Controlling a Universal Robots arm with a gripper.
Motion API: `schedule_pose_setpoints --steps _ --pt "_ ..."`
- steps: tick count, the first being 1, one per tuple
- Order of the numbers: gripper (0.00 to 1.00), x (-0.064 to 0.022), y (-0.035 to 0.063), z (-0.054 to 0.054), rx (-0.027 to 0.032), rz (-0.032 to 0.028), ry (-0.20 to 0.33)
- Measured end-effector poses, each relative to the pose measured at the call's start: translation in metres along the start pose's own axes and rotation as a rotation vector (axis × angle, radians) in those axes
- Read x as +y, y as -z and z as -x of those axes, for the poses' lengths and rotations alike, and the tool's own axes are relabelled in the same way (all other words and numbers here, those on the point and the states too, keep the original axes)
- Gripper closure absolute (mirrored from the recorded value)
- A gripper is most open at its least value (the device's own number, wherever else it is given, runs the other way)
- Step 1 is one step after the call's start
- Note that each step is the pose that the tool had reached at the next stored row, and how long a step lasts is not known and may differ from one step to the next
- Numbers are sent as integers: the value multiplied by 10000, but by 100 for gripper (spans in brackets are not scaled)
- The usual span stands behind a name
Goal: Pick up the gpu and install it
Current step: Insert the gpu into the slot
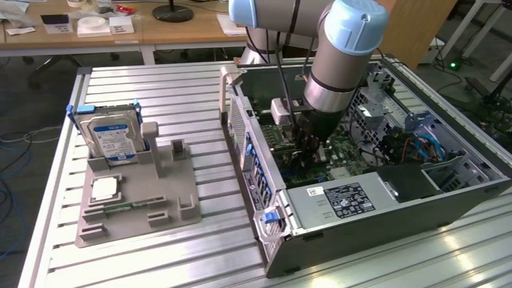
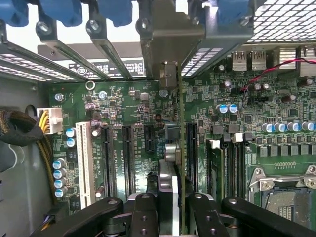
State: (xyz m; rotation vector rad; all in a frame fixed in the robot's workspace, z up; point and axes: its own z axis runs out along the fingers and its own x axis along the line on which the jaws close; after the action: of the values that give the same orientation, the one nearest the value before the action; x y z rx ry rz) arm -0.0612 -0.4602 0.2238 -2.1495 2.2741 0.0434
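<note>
Gripper (image 2: 170, 210) fingers (image 2: 144, 212) pinch the gpu (image 2: 170, 148), which stands on edge just above the green motherboard (image 2: 123, 103), between the black expansion slots (image 2: 127, 153). Farther off, its metal bracket (image 2: 168, 74) reaches the rear slot openings of the computer case (image 1: 400, 210). Beyond, on the worktop (image 1: 160, 90), a grey holder (image 1: 136, 204) carries the hard drive (image 1: 112, 138).

This was a robotics lab or test workshop. A robot arm (image 1: 340, 66) reached into an open computer case (image 1: 376, 174) that lay on a slatted aluminium desk (image 1: 160, 90), beside a grey fixture (image 1: 136, 198) that held a hard drive (image 1: 112, 138) and other parts. Behind stood wooden office tables (image 1: 112, 36) with boxes and labels, and cables (image 1: 12, 156) trailed over the floor. The wrist view showed the green motherboard (image 2: 133, 128) with its slots.
</note>
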Motion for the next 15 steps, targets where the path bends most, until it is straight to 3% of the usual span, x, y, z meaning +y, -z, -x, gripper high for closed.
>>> schedule_pose_setpoints --steps 15 --pt "72 10 -14 2 4 1 -1"
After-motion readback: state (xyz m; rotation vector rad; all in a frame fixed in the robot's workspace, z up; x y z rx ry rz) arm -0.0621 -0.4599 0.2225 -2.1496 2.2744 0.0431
